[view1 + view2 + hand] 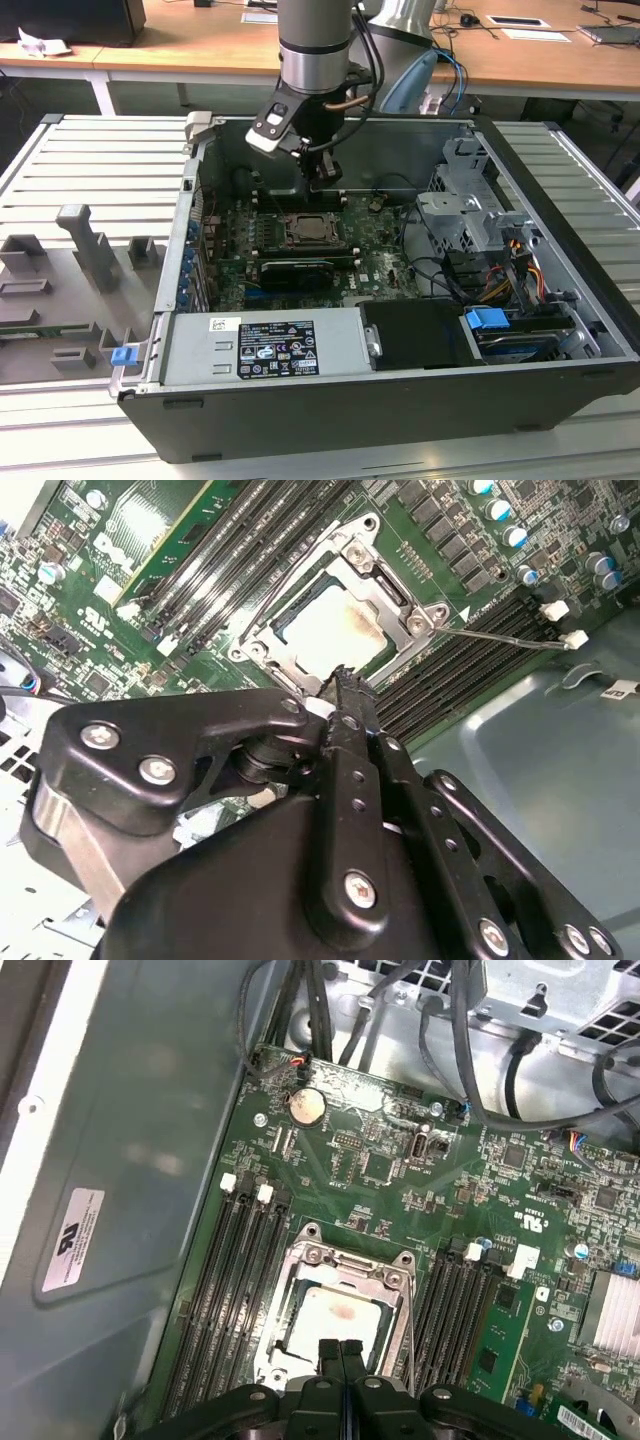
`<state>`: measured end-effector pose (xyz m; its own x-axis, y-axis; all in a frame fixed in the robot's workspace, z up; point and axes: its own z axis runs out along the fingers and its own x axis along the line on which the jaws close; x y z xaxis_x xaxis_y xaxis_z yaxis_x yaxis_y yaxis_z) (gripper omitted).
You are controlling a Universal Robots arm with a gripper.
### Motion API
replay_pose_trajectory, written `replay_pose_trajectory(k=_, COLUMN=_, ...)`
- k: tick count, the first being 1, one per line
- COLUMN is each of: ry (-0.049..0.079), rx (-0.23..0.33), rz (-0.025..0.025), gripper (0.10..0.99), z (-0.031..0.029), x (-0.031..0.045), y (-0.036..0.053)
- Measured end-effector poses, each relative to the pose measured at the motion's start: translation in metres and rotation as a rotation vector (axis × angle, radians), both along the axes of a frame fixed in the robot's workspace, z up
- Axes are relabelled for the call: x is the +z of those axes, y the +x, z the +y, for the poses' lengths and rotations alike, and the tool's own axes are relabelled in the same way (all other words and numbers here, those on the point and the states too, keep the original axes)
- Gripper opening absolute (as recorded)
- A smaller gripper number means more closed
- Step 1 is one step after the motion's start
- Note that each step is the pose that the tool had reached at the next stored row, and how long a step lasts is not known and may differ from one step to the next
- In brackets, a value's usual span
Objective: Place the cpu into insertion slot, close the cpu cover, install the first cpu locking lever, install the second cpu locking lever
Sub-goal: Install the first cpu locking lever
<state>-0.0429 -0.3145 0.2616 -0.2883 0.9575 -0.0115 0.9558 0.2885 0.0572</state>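
Observation:
The insertion slot (305, 232) sits mid-board in the open computer case. In both wrist views the cpu (335, 632) (335, 1318) lies flat in it, pale silver face up. The cpu cover (388, 588) (305, 1260), a silver frame, lies down around the chip. One thin wire lever (505, 637) juts out from the socket corner over the memory slots, and another (268, 598) runs along the opposite side. My gripper (318, 182) (345, 678) (342, 1352) is shut with nothing in it, its tips over the socket's edge.
Long black memory slots (235, 1280) flank the socket on both sides. The case wall (120, 1180) stands close by them. Cables and a drive cage (465, 215) fill the exterior view's right, a power supply (265, 345) the front. A grey fixture tray (75, 270) lies outside the case.

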Motion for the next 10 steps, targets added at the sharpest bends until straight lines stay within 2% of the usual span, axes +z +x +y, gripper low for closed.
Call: replay_pose_trajectory(k=10, ry=0.000, rx=0.092, rz=-0.0001, gripper=0.106, z=0.0000, x=0.0000, y=0.0000)
